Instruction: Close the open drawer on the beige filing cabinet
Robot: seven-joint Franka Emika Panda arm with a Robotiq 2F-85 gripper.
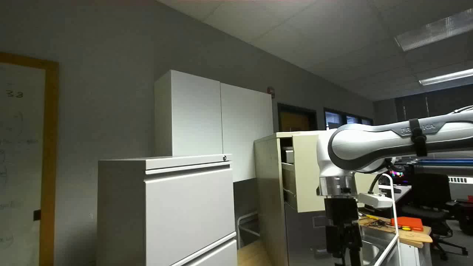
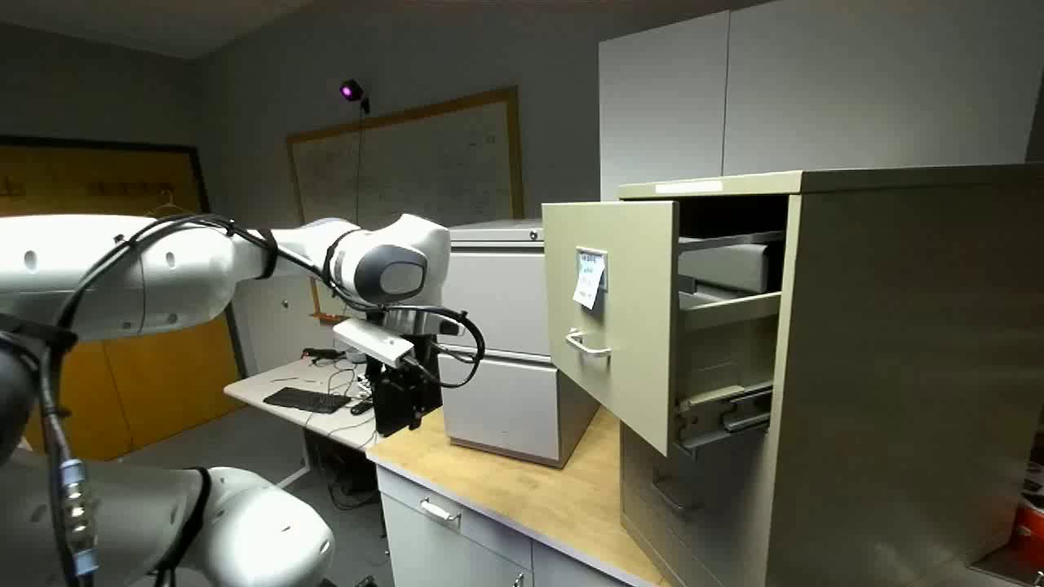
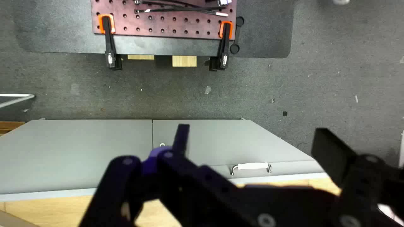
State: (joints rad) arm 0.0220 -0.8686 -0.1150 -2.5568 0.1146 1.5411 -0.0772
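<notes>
Ana: Which step are we looking at?

Ben: The approach, I'd judge; the closing push isn't made yet. In an exterior view the top drawer [image 2: 632, 322] juts out just right of the frame's centre, pulled well out of the beige filing cabinet [image 2: 905, 350] that fills the right side.

Ana: And the claw [image 3: 255, 145]?

Ben: Holding nothing. In the wrist view its fingers [image 3: 329, 154] stand wide apart, at the lower middle and lower right of the frame.

Ana: Is it touching the drawer?

Ben: It doesn't look so. In an exterior view it hangs fingers-down, left of centre, with a gap showing between it and the drawer's face; a pale grey lateral cabinet [image 2: 497, 314] stands behind that gap. In an exterior view the Panda arm [image 1: 390, 146] covers much of the face, right of centre, so I wouldn't judge contact from there.

Ana: What does the next move call for?

Ben: Bringing the claw over to the face, probably a bit higher, then pushing the drawer straight in, rightward in an exterior view. Drawing the fingers together first should make a firmer pushing end.

Ana: Where should it press?

Ben: On bare metal near the middle, off the bar handle [image 2: 587, 346] and the paper note [image 2: 589, 281], so nothing snags. Then keep pushing until it sits level with the lower drawers [image 2: 718, 497], lower right of centre.
</notes>
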